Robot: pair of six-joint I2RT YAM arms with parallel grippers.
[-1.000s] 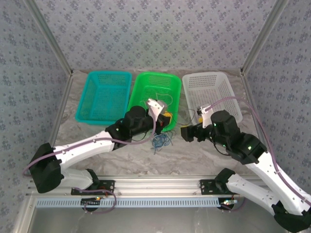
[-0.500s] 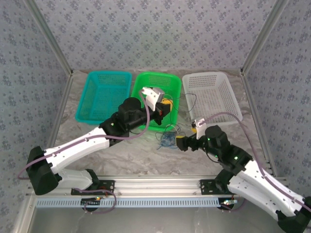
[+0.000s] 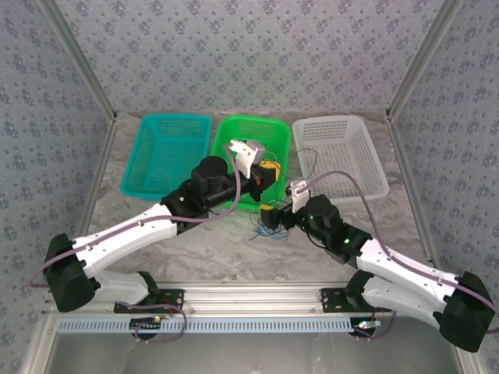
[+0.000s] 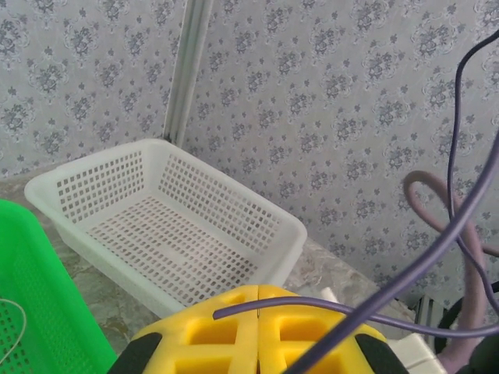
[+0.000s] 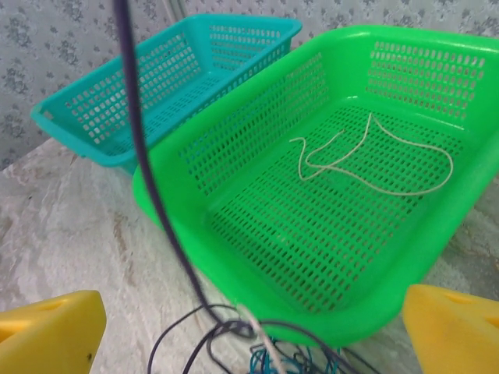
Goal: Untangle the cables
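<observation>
Blue and dark cables (image 3: 269,227), tangled beside the green basket (image 5: 249,128) — whitish cable (image 5: 337,148) looped inside it, dark strand (image 5: 146,156) stretched upward

A lab test booth: patterned wall panels (image 3: 249,54), aluminium frame (image 3: 78,58), marble-look tabletop (image 3: 218,253)

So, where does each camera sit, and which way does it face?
Top external: above and behind the arm bases, looking down at table and baskets; both arms show.
Left wrist: faces the white basket; the left gripper, shut on a dark cable, shows below.
Right wrist: faces the green basket and teal basket; the open right gripper shows at the bottom.
Shared: the green basket, in all three.
</observation>
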